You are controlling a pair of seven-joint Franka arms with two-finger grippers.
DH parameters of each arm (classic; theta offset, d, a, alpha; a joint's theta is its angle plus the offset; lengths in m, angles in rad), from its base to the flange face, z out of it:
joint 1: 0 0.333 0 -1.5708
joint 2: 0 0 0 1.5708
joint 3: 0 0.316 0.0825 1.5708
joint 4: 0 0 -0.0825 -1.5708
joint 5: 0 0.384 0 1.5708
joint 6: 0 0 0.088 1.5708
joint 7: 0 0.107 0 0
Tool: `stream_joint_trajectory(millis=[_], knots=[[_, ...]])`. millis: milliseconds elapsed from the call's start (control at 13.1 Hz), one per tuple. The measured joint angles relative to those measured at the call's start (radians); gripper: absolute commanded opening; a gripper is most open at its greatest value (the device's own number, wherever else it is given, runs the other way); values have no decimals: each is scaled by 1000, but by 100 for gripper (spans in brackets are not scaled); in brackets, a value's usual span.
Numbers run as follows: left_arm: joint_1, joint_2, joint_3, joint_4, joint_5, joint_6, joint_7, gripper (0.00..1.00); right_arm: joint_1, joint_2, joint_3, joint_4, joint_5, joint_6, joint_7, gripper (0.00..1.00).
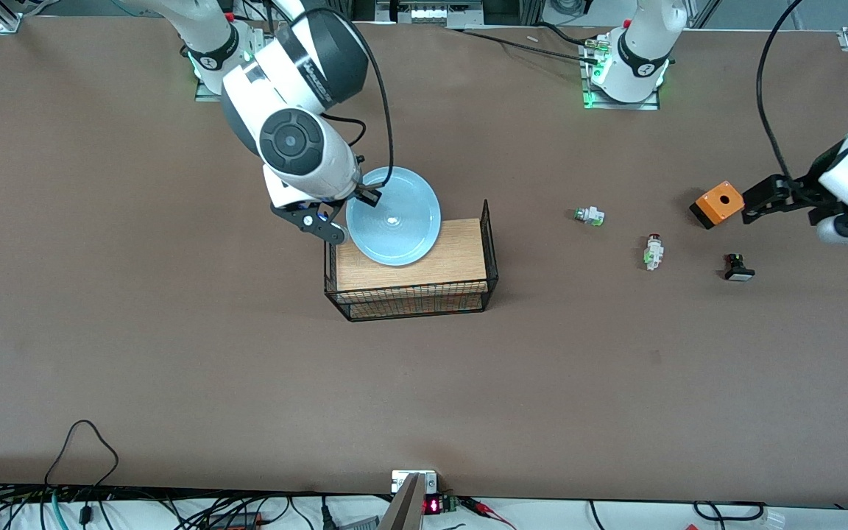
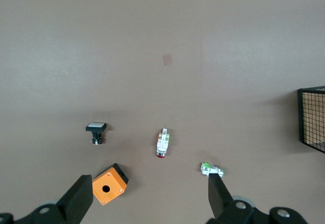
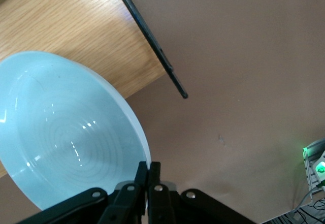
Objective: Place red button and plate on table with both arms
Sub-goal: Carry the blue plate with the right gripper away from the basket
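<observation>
The light blue plate (image 1: 394,217) is tilted over the wooden board (image 1: 461,254). My right gripper (image 1: 350,215) is shut on its rim at the right arm's end; the right wrist view shows the gripper (image 3: 148,166) pinching the plate (image 3: 66,132) edge. The red button (image 1: 654,250) lies on its side on the brown table (image 1: 174,353) toward the left arm's end. My left gripper (image 1: 755,205) hovers open and holds nothing, beside an orange box (image 1: 718,204). In the left wrist view the red button (image 2: 162,144) lies apart from the gripper (image 2: 148,196).
A black wire mesh basket (image 1: 413,298) frames the board. A green-capped switch (image 1: 589,216) lies between the basket and the red button. A black switch with a white cap (image 1: 738,269) lies nearer the front camera than the orange box. Cables run along the table's front edge.
</observation>
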Motion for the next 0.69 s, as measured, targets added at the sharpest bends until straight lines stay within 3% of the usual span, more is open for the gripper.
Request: stream_joint_trajectory(millis=[690], knots=[[10, 0, 10, 6, 0, -48, -2, 100, -23, -99, -1, 2, 46, -189, -1, 0]])
